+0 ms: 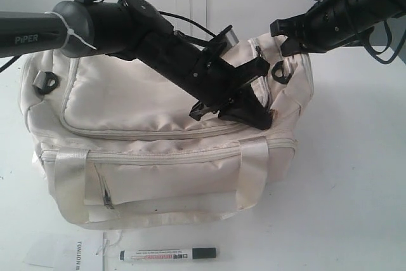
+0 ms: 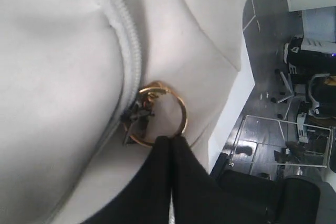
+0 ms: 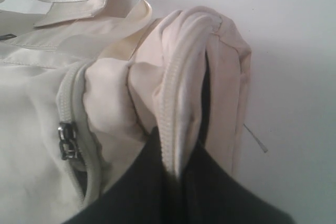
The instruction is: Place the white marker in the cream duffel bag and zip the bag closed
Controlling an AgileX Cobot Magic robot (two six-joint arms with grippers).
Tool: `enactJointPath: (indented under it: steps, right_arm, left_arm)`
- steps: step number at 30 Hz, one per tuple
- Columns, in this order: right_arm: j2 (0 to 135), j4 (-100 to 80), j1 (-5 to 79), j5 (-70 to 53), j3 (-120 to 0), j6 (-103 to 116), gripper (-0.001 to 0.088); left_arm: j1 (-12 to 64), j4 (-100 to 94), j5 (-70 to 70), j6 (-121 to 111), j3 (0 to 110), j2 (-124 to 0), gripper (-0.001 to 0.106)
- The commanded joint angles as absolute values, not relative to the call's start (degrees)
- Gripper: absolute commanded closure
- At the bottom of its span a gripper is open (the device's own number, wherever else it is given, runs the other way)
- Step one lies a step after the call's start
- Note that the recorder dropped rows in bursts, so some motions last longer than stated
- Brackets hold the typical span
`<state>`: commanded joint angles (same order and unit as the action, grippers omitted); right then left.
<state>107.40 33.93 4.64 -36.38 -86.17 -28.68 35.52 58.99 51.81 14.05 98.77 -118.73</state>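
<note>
The left gripper (image 2: pixel 170 142), stretched across the cream duffel bag (image 1: pixel 139 99), is pinched tight on the top zip's gold pull ring (image 2: pixel 184 111), and the right gripper (image 3: pixel 176 174) is clamped on a fold of the bag's zip edge at its right end. "PiPER" reads on the left arm (image 1: pixel 28 38); the white marker (image 1: pixel 168 254), its red print illegible, lies on the table (image 1: pixel 355 176) just before the bag. Only the left wrist view shows the ring clearly, only the exterior view the marker.
</note>
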Motion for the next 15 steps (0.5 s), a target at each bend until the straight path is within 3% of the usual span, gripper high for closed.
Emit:
enactJointPath:
  steps: [9,11,14,15]
  right_arm:
    - [107.4,33.9,4.6,-36.4,-86.2,-28.7,0.0868]
    - [107.4,33.9,4.6,-36.4,-86.2,-28.7,0.0868]
    - [107.4,33.9,4.6,-36.4,-86.2,-28.7,0.0868]
    - [107.4,33.9,4.6,-36.4,-86.2,-28.7,0.0868]
  left_arm:
    - [35.4,53.4,50.7,24.9,98.8,-112.6,0.104]
    - [36.1,50.9,50.5,28.8,98.8,-112.5,0.084]
    - [37.8,44.7,47.7,30.0,98.8,-112.6,0.042]
    - [38.6,42.6,46.9,31.0,98.8,-112.6,0.042]
